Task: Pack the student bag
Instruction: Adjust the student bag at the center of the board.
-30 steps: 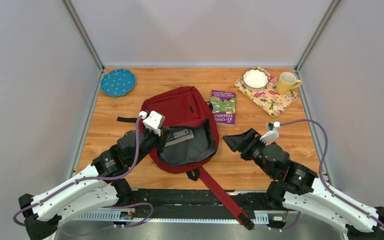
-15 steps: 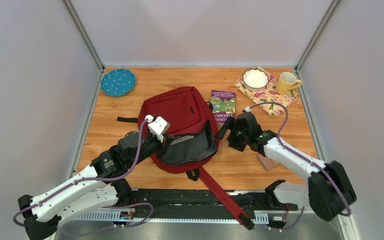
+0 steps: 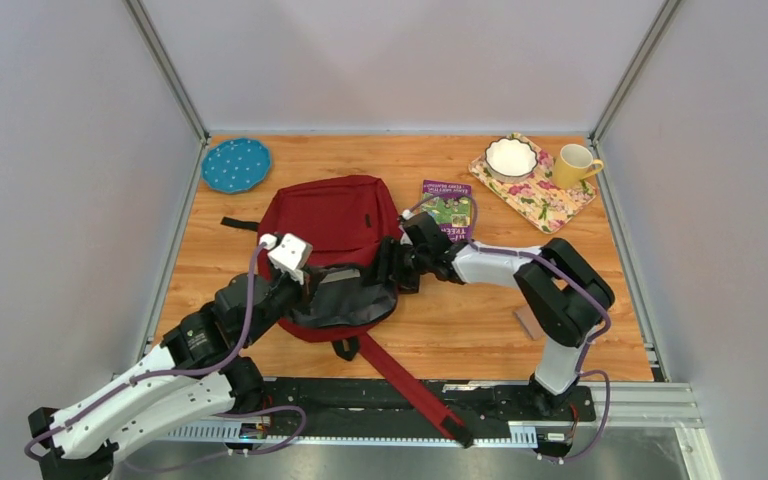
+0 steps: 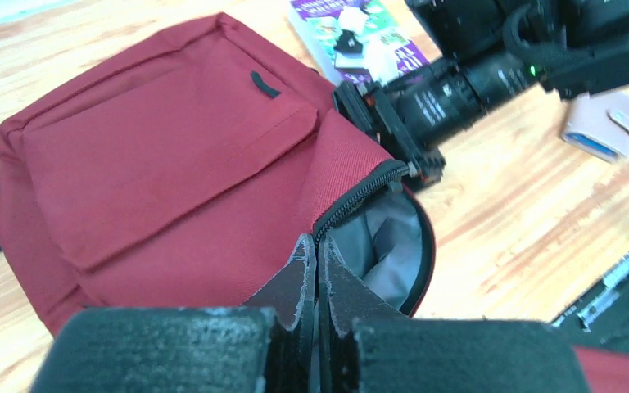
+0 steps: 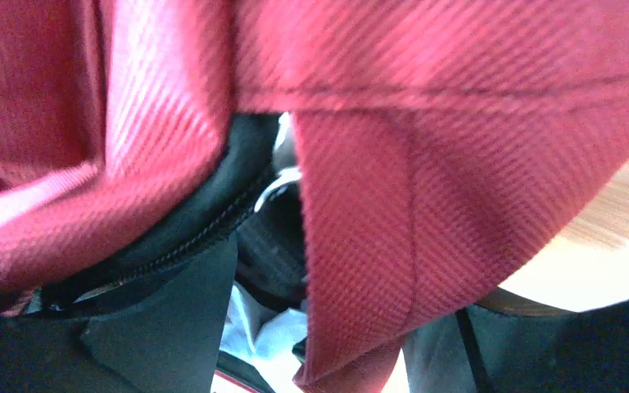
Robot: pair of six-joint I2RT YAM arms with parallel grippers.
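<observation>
Left gripper [image 3: 312, 288] [image 4: 317, 246] is clenched tight, its two fingertips pressed together on the zipper rim of the backpack [image 3: 325, 220] [image 4: 172, 164], right where the main compartment gapes and shows grey lining. Right gripper [image 3: 392, 268] [image 5: 344, 327] has reached in from the other side to the same opening: its jaws stand apart with a fold of red fabric hanging between them (from its own wrist camera the fold does not look pressed by either finger). The backpack lies flat on the wooden table [image 3: 600, 300], a little left of centre, with its front pocket facing up and its open mouth turned toward the arms. One red strap trails from it over the near edge of the table, and a black strap sticks out at its far left side. Just beside the backpack on the right lies a purple book [image 3: 448, 205] [image 4: 352, 37], partly covered by the right arm. A blue plate [image 3: 235, 165] sits in the far left corner. In the far right corner a flowered placemat [image 3: 550, 205] carries a white bowl [image 3: 511, 157], with a yellow mug [image 3: 575, 165] at its edge. A small pinkish wallet [image 3: 527, 322] [image 4: 602, 131] lies near the right arm, well apart from the backpack.
</observation>
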